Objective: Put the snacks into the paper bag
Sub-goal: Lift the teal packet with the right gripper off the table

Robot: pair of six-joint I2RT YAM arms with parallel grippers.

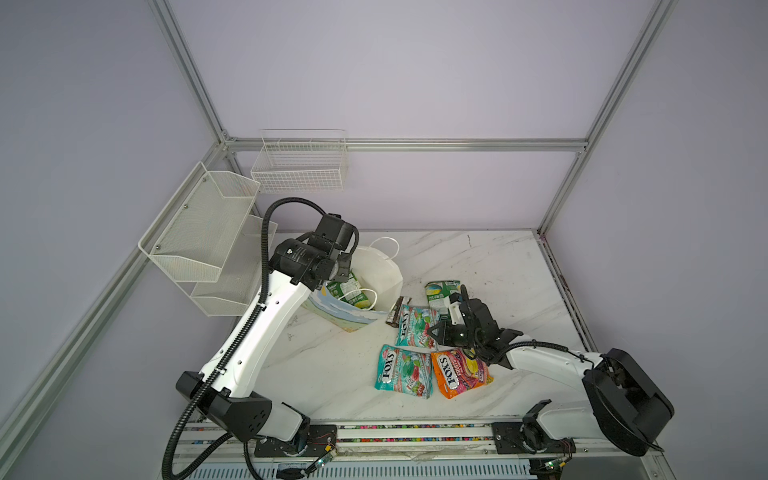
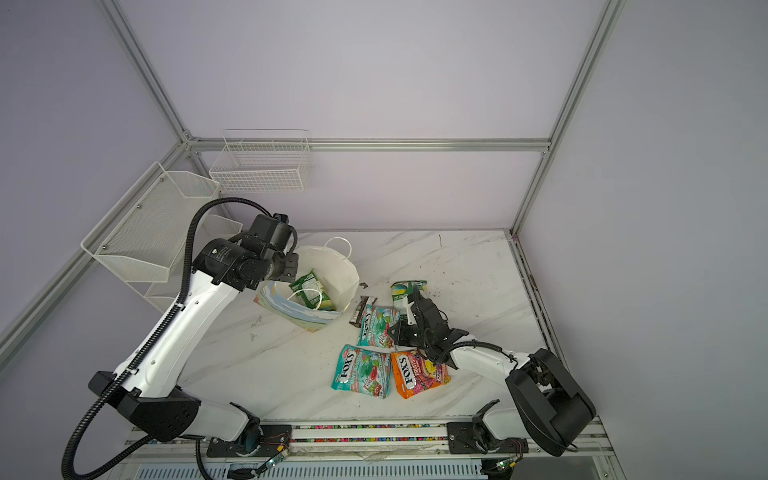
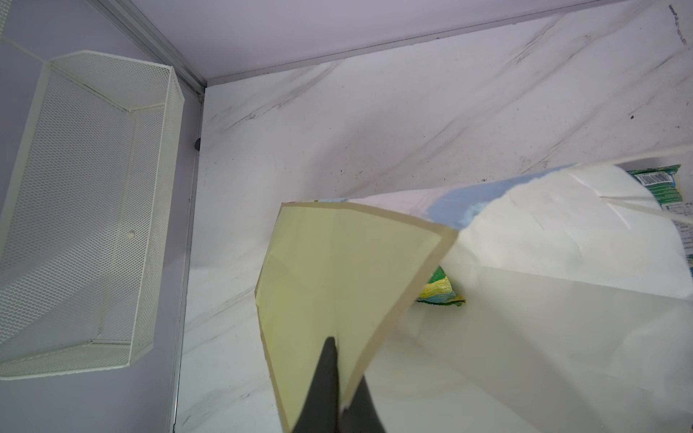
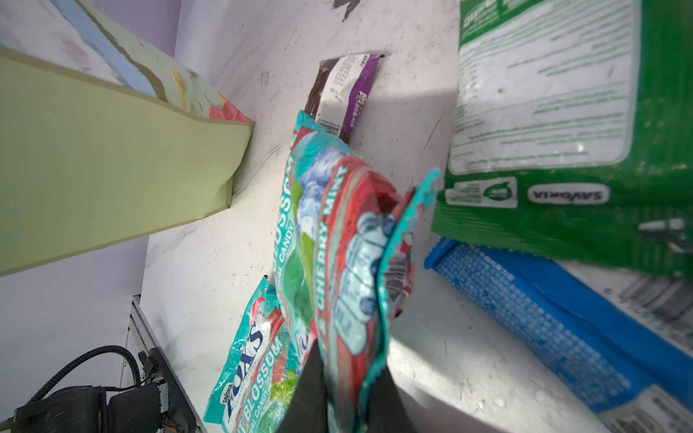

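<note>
Right end effector (image 4: 350, 361) low around teal packet (image 4: 337, 232)

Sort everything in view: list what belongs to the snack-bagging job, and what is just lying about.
Job: paper bag, green bag inside it, loose green bag, far teal FOX'S bag, near teal FOX'S bag, orange FOX'S bag, dark wrapper, blue packet.
Lying about: mesh shelf, wire basket.
</note>
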